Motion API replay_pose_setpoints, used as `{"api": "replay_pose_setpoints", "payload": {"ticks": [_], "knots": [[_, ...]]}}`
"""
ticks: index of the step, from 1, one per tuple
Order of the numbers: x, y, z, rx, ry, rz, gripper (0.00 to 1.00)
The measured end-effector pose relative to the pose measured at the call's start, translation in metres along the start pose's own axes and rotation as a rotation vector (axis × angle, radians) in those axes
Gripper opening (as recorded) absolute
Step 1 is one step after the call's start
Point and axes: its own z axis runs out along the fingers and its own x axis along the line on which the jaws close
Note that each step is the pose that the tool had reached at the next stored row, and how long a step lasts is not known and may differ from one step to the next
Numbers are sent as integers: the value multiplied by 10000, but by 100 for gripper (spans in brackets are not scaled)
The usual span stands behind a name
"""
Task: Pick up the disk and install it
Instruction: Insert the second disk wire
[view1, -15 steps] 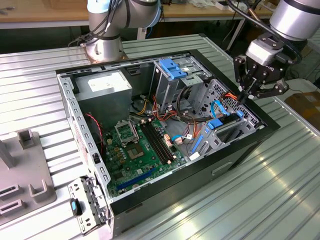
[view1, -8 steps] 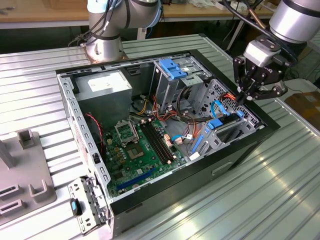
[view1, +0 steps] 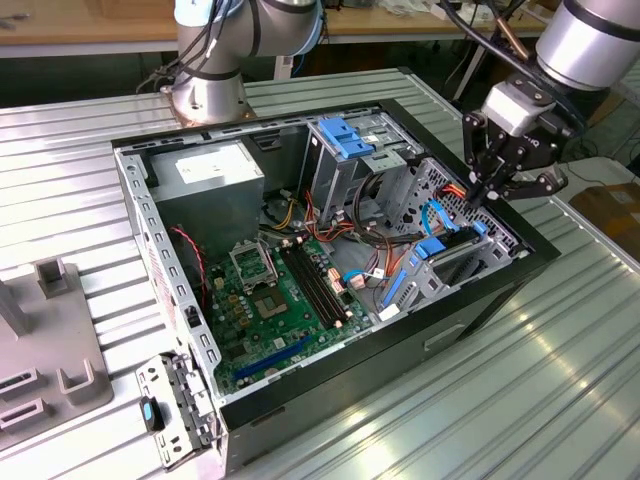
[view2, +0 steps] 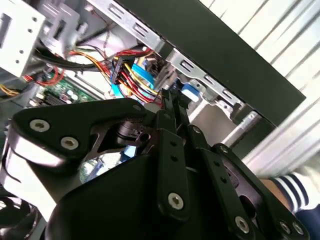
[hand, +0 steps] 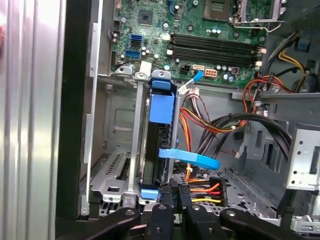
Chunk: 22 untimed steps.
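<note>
The disk, a flat dark drive framed by blue plastic rails (hand: 161, 145), stands on edge in the silver metal drive bay (hand: 131, 165) at the front corner of the open black computer case (view1: 470, 300). The black linkage gripper (hand: 176, 192) sits at the bay end of the disk; whether its fingers clamp the disk I cannot tell. To seat it well, I judge, press straight along the bay, clear of the red and yellow power cables (hand: 207, 187) beside the bay.

Silver-grey robot arm (view1: 590, 40) reaching down from the exterior view's upper right, black linkage gripper (view1: 487, 190) pointing downward, jaws closed together
</note>
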Motion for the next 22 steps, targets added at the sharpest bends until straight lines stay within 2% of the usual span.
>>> {"api": "replay_pose_setpoints", "payload": {"ticks": [1, 5, 11, 15, 17, 18, 19, 22], "knots": [[8, 1, 8, 8, -50, 110, 16], [42, 13, 95, 31, -2, 656, 16], [130, 61, 109, 36, 0, 740, 16], [131, 109, 129, 38, 1, 771, 16], [137, 120, 135, 51, -174, 798, 16], [156, 122, 136, 72, -460, 822, 16], [165, 123, 136, 79, -554, 830, 16], [229, 131, 141, 77, -555, 830, 16]]}}
